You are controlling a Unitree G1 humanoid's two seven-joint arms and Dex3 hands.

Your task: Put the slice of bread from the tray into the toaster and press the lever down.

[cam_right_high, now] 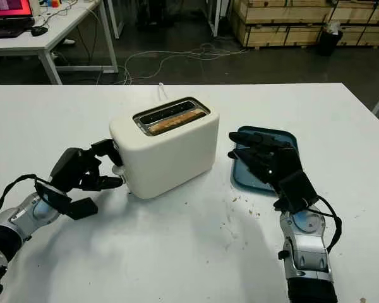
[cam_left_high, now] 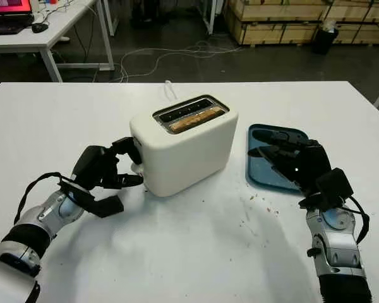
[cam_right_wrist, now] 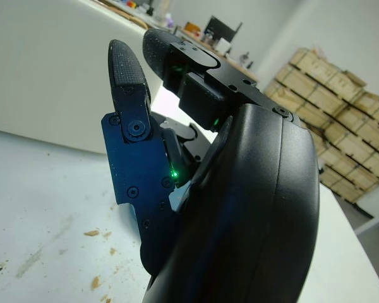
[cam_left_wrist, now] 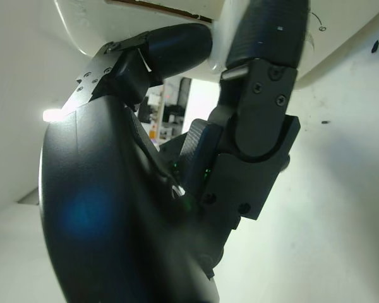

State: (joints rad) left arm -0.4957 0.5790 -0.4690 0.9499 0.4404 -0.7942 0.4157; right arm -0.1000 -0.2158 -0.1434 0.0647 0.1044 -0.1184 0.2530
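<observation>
The white toaster (cam_left_high: 189,142) stands mid-table with a slice of bread (cam_left_high: 192,118) sunk in its near slot. My left hand (cam_left_high: 127,164) is at the toaster's left end. Its fingers (cam_left_wrist: 259,76) curl above and below the small white lever (cam_left_high: 137,168), against the toaster wall (cam_left_wrist: 341,44). The blue tray (cam_left_high: 258,175) lies to the toaster's right with no bread on it. My right hand (cam_left_high: 284,151) hovers open over the tray, its fingers (cam_right_wrist: 127,76) pointing toward the toaster.
Crumbs (cam_left_high: 256,202) are scattered on the white table in front of the tray. The toaster's white cable (cam_left_high: 170,90) runs off the far edge. Desks, floor cables and wooden crates stand beyond the table.
</observation>
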